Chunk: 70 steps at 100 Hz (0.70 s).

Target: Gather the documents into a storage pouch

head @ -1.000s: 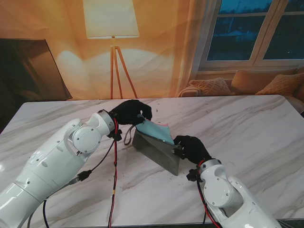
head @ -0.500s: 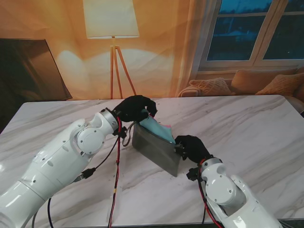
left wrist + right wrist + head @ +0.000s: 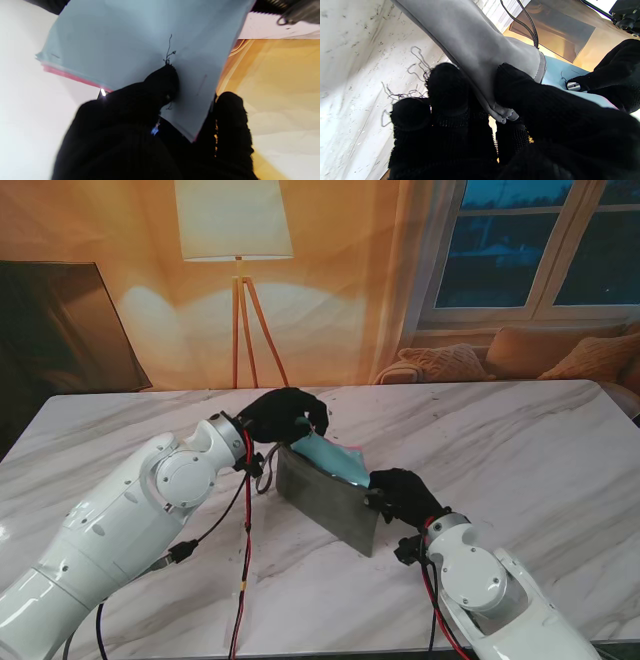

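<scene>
Left hand (image 3: 285, 414), black-gloved, clamped on a thin stack of documents (image 3: 332, 459): pale blue top sheet, pink edge peeking beneath. Thumb (image 3: 162, 82) pressed flat on the blue sheet in the left wrist view, other fingers wrapped behind the stack. Right hand (image 3: 400, 494), also gloved, pinched tight on the nearer corner of a grey storage pouch (image 3: 325, 498). Fingers (image 3: 520, 92) on one face of the pouch (image 3: 480, 50), remaining fingers on the other face, seam caught between them. Pouch held up off the white marble counter (image 3: 520, 450), tilted, open edge turned away and toward the left hand. Documents lying partly behind that open edge, lower part hidden by the grey wall, upper part and one corner sticking out. Blue sheet (image 3: 560, 72) visible just past the pouch rim in the right wrist view.

Judged progress: insertion under way, roughly half done. Left to do, by the look of it: push the stack fully down, release the papers, set the pouch flat. Zip closure, if any, too hidden to tell. No other loose documents visible on the counter.
</scene>
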### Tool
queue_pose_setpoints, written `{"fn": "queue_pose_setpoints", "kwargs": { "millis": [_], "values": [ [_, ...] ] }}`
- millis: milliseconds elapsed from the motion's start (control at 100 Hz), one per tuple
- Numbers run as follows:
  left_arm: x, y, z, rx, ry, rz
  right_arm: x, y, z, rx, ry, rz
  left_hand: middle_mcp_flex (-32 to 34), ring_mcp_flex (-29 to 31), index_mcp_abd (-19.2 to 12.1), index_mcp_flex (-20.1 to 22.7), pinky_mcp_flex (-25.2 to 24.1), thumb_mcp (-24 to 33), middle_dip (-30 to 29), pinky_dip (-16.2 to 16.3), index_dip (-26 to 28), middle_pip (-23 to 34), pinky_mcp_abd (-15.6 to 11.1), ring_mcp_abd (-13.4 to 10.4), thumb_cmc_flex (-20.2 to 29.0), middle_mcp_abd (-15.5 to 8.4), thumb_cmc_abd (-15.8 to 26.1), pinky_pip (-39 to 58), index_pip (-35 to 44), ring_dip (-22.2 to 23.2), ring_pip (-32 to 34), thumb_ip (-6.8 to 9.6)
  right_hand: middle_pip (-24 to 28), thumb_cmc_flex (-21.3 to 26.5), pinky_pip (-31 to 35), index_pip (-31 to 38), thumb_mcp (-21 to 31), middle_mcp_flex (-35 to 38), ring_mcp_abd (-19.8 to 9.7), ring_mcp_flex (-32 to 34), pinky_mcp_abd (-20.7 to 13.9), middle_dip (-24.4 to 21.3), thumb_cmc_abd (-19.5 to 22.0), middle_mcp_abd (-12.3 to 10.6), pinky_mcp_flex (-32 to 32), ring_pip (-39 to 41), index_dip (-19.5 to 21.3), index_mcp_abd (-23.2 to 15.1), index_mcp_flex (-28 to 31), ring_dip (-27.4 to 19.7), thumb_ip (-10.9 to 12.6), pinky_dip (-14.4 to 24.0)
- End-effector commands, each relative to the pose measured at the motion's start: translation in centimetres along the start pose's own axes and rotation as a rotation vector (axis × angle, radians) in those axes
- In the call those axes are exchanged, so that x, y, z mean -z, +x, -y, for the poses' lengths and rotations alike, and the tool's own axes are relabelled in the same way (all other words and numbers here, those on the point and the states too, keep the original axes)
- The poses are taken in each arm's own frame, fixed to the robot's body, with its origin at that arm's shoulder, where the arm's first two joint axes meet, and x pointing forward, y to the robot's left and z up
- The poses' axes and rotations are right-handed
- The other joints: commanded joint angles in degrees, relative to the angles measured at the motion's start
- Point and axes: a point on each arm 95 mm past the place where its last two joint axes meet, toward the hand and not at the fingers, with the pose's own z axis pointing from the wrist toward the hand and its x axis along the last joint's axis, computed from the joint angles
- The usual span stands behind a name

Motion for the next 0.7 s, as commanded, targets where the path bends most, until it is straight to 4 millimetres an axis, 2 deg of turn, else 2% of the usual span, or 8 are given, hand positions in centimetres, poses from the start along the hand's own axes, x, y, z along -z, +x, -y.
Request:
{"fn": "queue_pose_setpoints", "kwargs": {
  "millis": [0,150,200,280,420,510,580,690],
  "values": [
    [0.64,-0.38,-0.18,-0.023,-0.047,0.014,0.07,0.3,0.03,-0.002,0.009,-0.008,0.36,1.92,1.72,-0.1,-1.29,2.73,-0.2,-0.71,-2.82,-0.38,-0.2,0.37,0.98,-1.38,-0.37,-0.23,-0.66,0.71,-0.04,1.34,0.48,3.26,2.21,4.29,0.32,1.94,-2.44,0.96,-0.47,0.68,5.17,-1.33,-0.11,1.08,2.09,-2.33,4.47,0.07,2.04,0.7],
    [1.14,-0.75,0.27,-0.089,-0.087,0.017,0.09,0.34,0.02,-0.005,0.007,-0.009,1.87,0.63,0.97,-0.59,-1.88,1.55,-3.09,-0.51,-5.22,-3.84,-0.83,0.21,-0.76,-1.99,0.98,-0.74,-1.93,1.12,-1.31,0.35,0.29,2.99,1.83,4.37,-0.41,1.59,-2.42,0.5,-0.54,0.73,5.05,-1.47,-0.62,0.63,1.81,-2.47,3.16,-0.16,2.08,0.6],
    [1.17,-0.79,0.29,-0.089,-0.094,0.017,0.09,0.35,0.04,-0.006,0.008,-0.01,3.63,-1.43,0.6,-1.6,-3.22,-0.36,-7.05,-0.6,-7.05,-8.78,-0.71,1.35,-2.91,-1.64,2.72,-1.66,-3.42,0.96,-3.33,-0.26,0.26,2.82,1.72,4.45,-0.66,1.54,-2.37,0.36,-0.57,0.75,5.16,-1.48,-0.76,0.53,1.73,-2.45,2.92,-0.21,2.07,0.57],
    [1.12,-0.65,0.09,-0.058,-0.104,0.019,0.1,0.37,0.07,-0.008,0.01,-0.011,7.08,-4.31,1.25,-2.61,-5.71,-5.8,-9.59,0.31,-9.64,-12.75,0.72,4.06,-5.37,0.16,6.37,-3.09,-4.88,-1.09,-6.0,0.59,0.18,2.71,1.57,4.65,-1.05,1.39,-2.27,0.17,-0.57,0.76,5.33,-1.52,-0.99,0.4,1.58,-2.59,2.63,-0.26,2.12,0.54],
    [0.94,-0.63,-0.08,-0.081,-0.113,-0.003,0.15,0.34,0.0,-0.012,0.01,-0.011,11.37,-0.75,1.5,-2.13,-3.87,-8.61,-11.99,2.78,-10.17,-0.66,2.45,5.94,-5.6,0.84,8.0,-2.47,-7.07,-2.01,-2.63,1.13,-0.05,1.74,0.95,5.55,-1.41,1.06,-1.99,-0.53,-0.6,0.8,4.92,-1.51,-1.74,-0.22,0.82,-2.77,1.43,-0.47,2.2,0.41],
    [0.93,-0.55,-0.01,-0.101,-0.13,-0.02,0.2,0.26,-0.1,-0.012,0.008,-0.01,11.55,1.13,1.61,-0.77,-3.4,-8.16,-11.8,3.67,-9.89,7.48,3.44,6.44,-5.83,3.54,7.67,-1.72,-5.75,0.16,1.43,1.2,-0.6,0.23,-0.08,7.36,-0.77,0.48,-1.52,-1.38,-0.4,0.95,3.17,-1.65,-2.61,-1.57,-0.91,-2.8,-0.84,-0.81,1.73,0.2],
    [0.97,-0.51,0.12,-0.119,-0.143,-0.033,0.23,0.22,-0.17,-0.01,0.009,-0.009,10.86,1.05,2.36,-0.71,-4.43,-8.2,-10.12,4.92,-9.76,13.02,3.37,5.99,-5.86,4.59,7.3,-1.7,-4.48,2.39,4.44,1.98,-0.93,-0.9,-0.3,7.94,-0.52,0.04,-1.47,-1.69,-0.26,1.03,1.72,-1.75,-2.97,-1.9,-1.85,-2.75,-2.47,-0.82,1.29,0.21],
    [1.07,-0.59,0.44,-0.168,-0.161,-0.054,0.27,0.2,-0.25,-0.01,0.012,-0.008,10.16,1.23,0.06,-0.67,-5.55,-6.06,-7.89,7.19,-8.16,18.97,2.84,4.85,-6.2,5.26,5.45,-1.88,-0.36,5.85,8.58,3.68,-1.02,-4.55,-0.47,8.03,0.9,-0.88,-1.33,-2.07,-0.28,1.13,-0.69,-1.83,-3.39,-2.13,-2.76,-2.33,-4.55,-0.71,0.75,0.34]
  ]
}}
